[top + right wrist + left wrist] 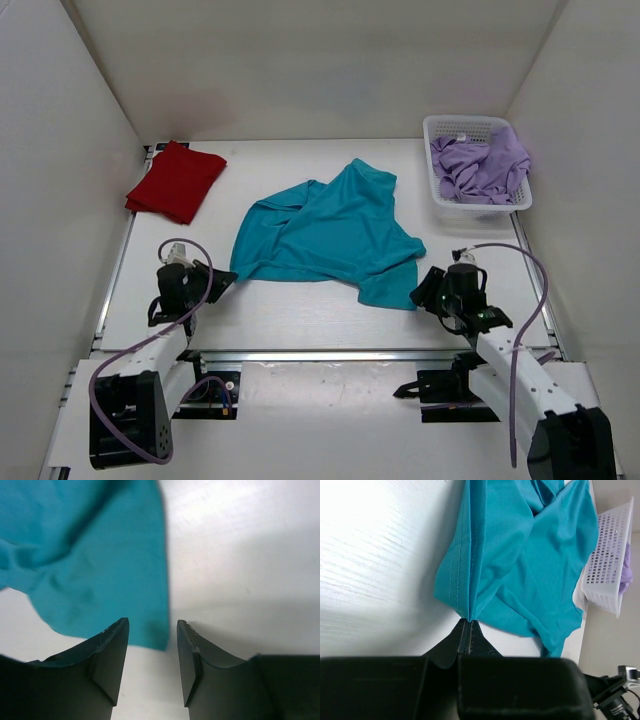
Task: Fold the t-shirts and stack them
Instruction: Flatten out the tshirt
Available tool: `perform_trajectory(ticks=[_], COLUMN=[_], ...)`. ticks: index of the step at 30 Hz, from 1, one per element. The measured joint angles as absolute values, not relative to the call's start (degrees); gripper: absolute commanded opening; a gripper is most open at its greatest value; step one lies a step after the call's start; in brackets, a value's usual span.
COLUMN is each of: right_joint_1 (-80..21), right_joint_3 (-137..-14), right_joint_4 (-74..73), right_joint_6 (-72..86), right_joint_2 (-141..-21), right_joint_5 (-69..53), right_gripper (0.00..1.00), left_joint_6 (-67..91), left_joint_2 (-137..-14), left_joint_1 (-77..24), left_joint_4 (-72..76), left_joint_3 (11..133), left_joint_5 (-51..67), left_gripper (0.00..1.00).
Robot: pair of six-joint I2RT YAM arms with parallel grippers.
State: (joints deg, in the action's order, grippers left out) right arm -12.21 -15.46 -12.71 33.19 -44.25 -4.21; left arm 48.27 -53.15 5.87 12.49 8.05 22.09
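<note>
Your left gripper (468,626) clamped on a corner of the teal shirt (330,230), your right gripper (152,627) partly open at another corner

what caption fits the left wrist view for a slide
Left gripper pinching a corner of the teal shirt, white basket beyond

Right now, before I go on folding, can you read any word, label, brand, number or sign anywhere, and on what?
None: no text can be read in any view.
teal t-shirt: plain, no print or tag showing.
red t-shirt: plain on the side that shows.
lavender t-shirt: crumpled, no print showing.
white basket: bare mesh, no label showing.
</note>
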Motion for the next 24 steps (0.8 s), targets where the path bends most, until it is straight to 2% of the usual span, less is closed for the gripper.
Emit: perform_trajectory(ticks=[3, 10, 17, 20, 24], right_joint_1=[-12.27, -15.42, -15.49, -14.17, -12.56], right_joint_3=[-13.82, -15.97, -15.97, -15.97, -16.19], right_joint_4=[-19.27, -21.82, -22.17, -21.28, -20.49], right_joint_6=[35.35, 38.0, 39.59, 39.57, 39.16], right_joint_2=[-40.4, -44.53, -46.85, -47.86, -48.01], right_joint_5=[-2.96, -1.5, -1.78, -3.4, -5.08], right_gripper=[0.41, 0.33, 0.15, 0.0, 0.0], left_joint_6=[48.77, 49.87, 51.66, 51.83, 51.83], left_joint_2=[-52.77, -51.51, -51.33, -51.31, -51.33], left_joint_1=[4.73, 1.72, 0.73, -0.38, -1.13], left_joint_4=[12.95, 14.96, 18.11, 18.76, 18.87], left_joint_3=[7.53, 7.07, 6.02, 6.02, 6.09], left_joint_5=[22.09, 22.2, 22.31, 22.28, 22.37], left_gripper=[0.0, 0.0, 0.0, 0.0, 0.0])
